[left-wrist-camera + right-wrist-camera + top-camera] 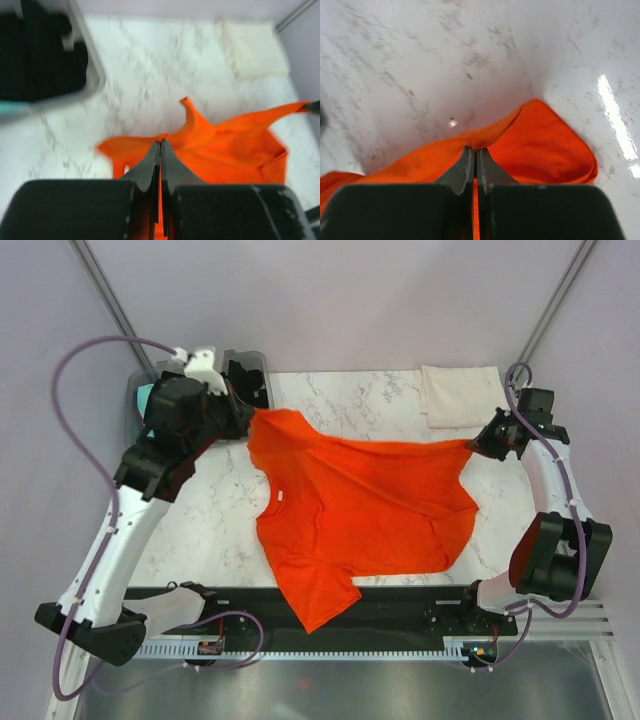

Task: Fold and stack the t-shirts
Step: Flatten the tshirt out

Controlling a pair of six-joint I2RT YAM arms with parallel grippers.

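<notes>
1. Checking the grips first, you will find the left gripper [160, 145] clenched on a far-left fold of the orange-red t-shirt [370, 500], and the right gripper [475, 150] clenched on its far-right corner.
2. Locate the garment: it lies spread across the middle of the marble table [200, 530], front side up. One sleeve [322, 608] overhangs the near edge onto the black rail.
3. Note the key relation: the cloth trails from both sets of fingers toward the near edge. The stretched edge between the two grips runs left to right along the far side.
4. Read the orientation: the collar [280, 495] sits toward the left arm and the hem appears to face the right arm. Treat the collar-to-hem long axis as running left to right, roughly parallel to the held edge.
5. Observe that each arm is at its own end of the shirt; neither is nearer to the middle.
6. Expect the next move to lift the held edge higher.
7. Mind the folded cream-white t-shirt [460, 395] at the far right and the grey bin [95, 75] at the far left, both just beyond the grips.
</notes>
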